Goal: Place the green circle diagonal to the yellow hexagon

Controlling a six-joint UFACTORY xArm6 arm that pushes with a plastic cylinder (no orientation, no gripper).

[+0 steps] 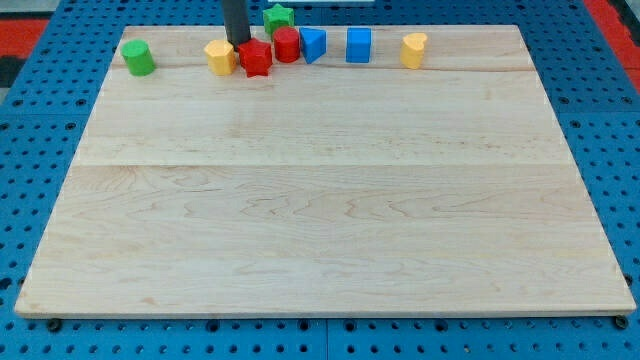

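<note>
The green circle (138, 57) stands near the board's top left corner. The yellow hexagon (219, 57) lies to its right along the top edge. My tip (238, 42) comes down just above and between the yellow hexagon and a red star (256, 59), close to both. The green circle is well to the left of my tip.
Along the top edge to the right are a red cylinder (287, 45), a green star (278, 17), a blue triangle-like block (313, 44), a blue cube (359, 45) and a yellow block (413, 49). The wooden board (320, 200) lies on a blue pegboard.
</note>
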